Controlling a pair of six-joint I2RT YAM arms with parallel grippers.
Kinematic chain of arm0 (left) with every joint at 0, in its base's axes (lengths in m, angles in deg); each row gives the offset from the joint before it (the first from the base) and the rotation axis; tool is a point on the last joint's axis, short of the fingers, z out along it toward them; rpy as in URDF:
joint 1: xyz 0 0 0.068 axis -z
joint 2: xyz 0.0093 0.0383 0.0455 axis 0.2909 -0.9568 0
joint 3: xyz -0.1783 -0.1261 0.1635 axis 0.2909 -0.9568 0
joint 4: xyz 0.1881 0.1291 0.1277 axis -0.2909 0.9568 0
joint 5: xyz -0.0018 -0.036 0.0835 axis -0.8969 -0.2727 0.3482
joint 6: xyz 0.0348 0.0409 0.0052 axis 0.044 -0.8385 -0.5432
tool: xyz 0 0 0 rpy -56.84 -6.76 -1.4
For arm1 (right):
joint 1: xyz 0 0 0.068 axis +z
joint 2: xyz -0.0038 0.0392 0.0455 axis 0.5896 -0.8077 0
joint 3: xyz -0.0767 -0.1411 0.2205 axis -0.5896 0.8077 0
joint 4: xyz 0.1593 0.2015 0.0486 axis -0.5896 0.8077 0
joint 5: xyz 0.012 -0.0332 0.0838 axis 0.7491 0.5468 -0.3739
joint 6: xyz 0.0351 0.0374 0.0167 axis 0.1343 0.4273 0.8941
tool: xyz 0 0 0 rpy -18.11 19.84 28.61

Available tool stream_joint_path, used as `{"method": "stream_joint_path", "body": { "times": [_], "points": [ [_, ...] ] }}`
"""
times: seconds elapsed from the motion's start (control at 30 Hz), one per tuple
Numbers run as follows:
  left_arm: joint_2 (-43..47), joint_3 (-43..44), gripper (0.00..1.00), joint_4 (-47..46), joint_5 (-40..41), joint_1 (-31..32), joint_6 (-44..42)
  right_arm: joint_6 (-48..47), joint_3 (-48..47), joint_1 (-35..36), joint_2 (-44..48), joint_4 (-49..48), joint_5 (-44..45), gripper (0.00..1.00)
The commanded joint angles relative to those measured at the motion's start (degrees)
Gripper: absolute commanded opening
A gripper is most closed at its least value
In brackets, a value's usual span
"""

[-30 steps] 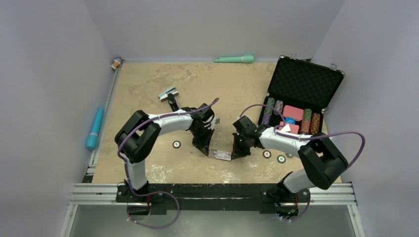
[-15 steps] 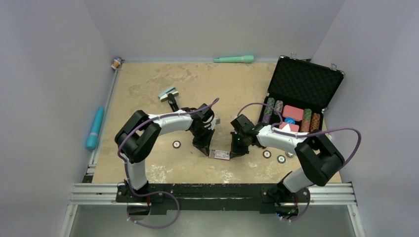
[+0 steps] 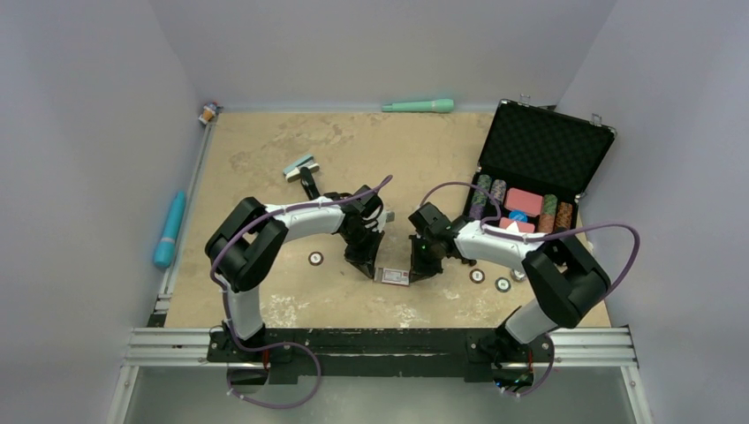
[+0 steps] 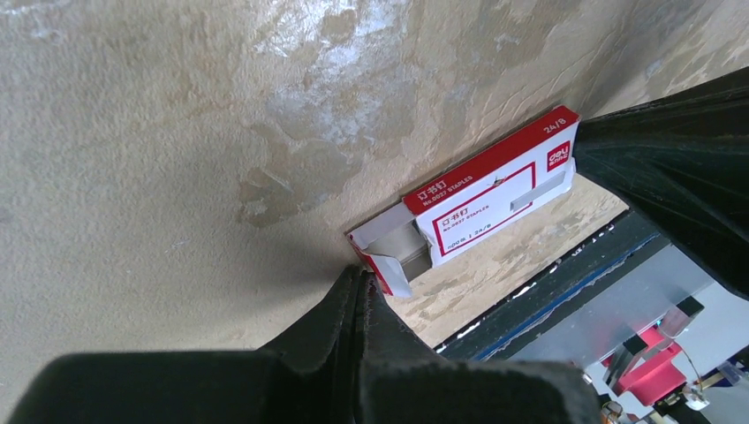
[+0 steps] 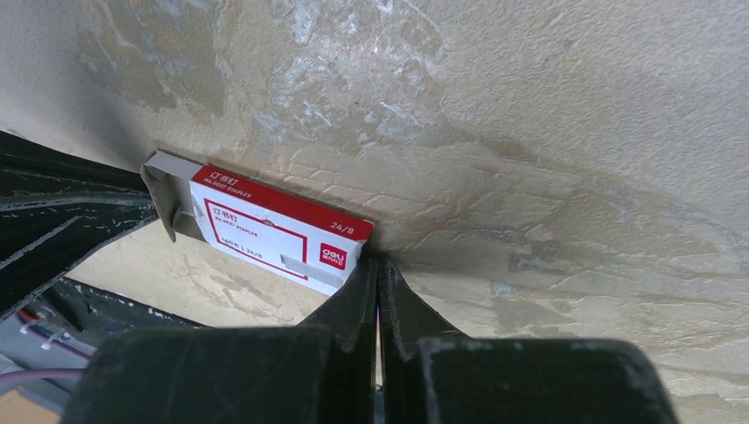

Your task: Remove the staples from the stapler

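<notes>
A red and white staple box (image 3: 395,276) lies on the table between my two grippers, its left end open with grey staples showing (image 4: 402,243). My left gripper (image 3: 366,268) is shut, its tips (image 4: 360,272) braced against the box's open end. My right gripper (image 3: 422,274) is shut, its tips (image 5: 378,261) pressed against the box's closed right corner (image 5: 353,243). The slim black stapler (image 3: 309,184) lies farther back, behind the left arm, next to a small teal and silver piece (image 3: 300,165). Neither gripper touches it.
An open black case (image 3: 539,168) with poker chips stands at the right. Loose chips (image 3: 315,258) (image 3: 477,276) (image 3: 503,284) lie near the grippers. A teal tube (image 3: 418,106) lies at the back wall, a blue one (image 3: 170,228) beyond the left edge.
My right gripper has moved slightly left against the right end of the staple box. The left arm has stayed still, and the box's sleeve has slid left.
</notes>
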Motion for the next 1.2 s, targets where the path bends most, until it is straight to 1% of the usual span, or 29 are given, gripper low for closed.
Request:
{"method": "stream_joint_path", "body": {
  "times": [0.0, 1.17],
  "points": [
    [0.0, 0.1, 0.0, -1.8, -1.4, 0.2, -1.1, -1.3, -2.3, 0.6, -1.0, 0.4, 1.0, 0.0],
    [0.5, 0.3, 0.0, -1.7, -1.7, 0.3, -1.2, -2.0, -8.3, 3.5, -6.3, 1.7, 1.3, 0.0]
  ]
}}
